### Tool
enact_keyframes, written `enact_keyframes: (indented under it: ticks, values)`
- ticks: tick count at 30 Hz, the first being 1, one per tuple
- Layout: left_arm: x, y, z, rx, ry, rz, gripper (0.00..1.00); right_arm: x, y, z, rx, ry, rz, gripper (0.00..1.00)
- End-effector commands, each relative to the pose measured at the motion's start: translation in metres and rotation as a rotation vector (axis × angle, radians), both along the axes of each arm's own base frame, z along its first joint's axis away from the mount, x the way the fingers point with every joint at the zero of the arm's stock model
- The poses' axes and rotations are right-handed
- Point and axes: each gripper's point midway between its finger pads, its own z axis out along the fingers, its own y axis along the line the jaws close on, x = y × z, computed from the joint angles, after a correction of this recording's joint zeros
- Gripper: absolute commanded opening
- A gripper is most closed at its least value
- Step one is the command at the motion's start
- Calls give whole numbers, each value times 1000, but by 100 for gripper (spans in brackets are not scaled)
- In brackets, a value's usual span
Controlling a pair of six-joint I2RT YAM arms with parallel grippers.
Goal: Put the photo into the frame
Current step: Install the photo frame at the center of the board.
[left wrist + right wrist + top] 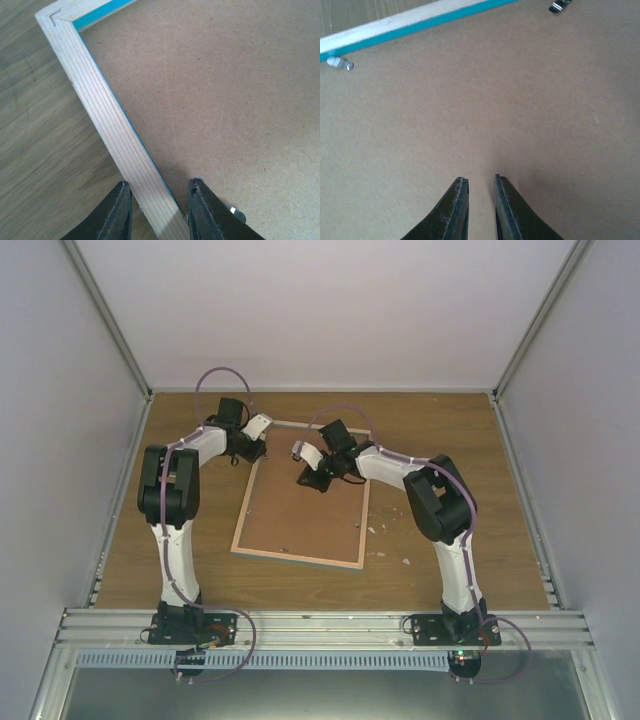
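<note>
Jaws, left gripper: astride one light-wood side rail of the large, thin rectangular picture frame, close to a stapled corner. One finger is over the wood-grain worktop outside the rail, the other over the brown fibreboard back panel inside it. Both fingers sit v. close to the rail. Cannot tell whether they clamp it or only flank it.

Jaws, right gripper: a narrow slit apart, nothing between them. Tips point down at the back panel, far half of the frame, approx. mid-width. Cannot tell whether the tips touch the board.

Frame position: lies flat on the worktop, back side up, roughly centred btwn the two arms. It is skewed, so its far-left corner is by the left gripper. A teal inner edge strip shows along the far rail, btwn wood and board.

Fittings: small silver retaining tab at the left side rail, and a dark clip further along on the board.

Misc.: a few small white scraps on the worktop just right of the frame.
</note>
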Motion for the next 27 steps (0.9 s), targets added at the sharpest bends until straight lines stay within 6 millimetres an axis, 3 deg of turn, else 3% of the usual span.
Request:
enact_keyframes:
  ticks: [1,4,6,9,13,20,27]
  values:
    - [-29,21,-48,83,108,-36,29,0,-3,-9,3,10,6,17]
    - [-26,25,-41,55,104,-25,35,0,-3,-8,6,11,7,17]
    - [-21,22,-25,1,91,-11,49,0,-3,-6,10,11,8,17]
    - [-19,12,3,-61,60,-9,60,-1,-1,-6,16,12,10,17]
    - [-21,0,22,-101,64,-24,62,-1,-1,-7,17,17,10,17]
    - [-21,-12,28,-136,88,-21,62,-3,5,-3,10,-5,20,17]
    - [-2,-7,37,-139,57,53,61,-10,12,-10,3,2,38,14]
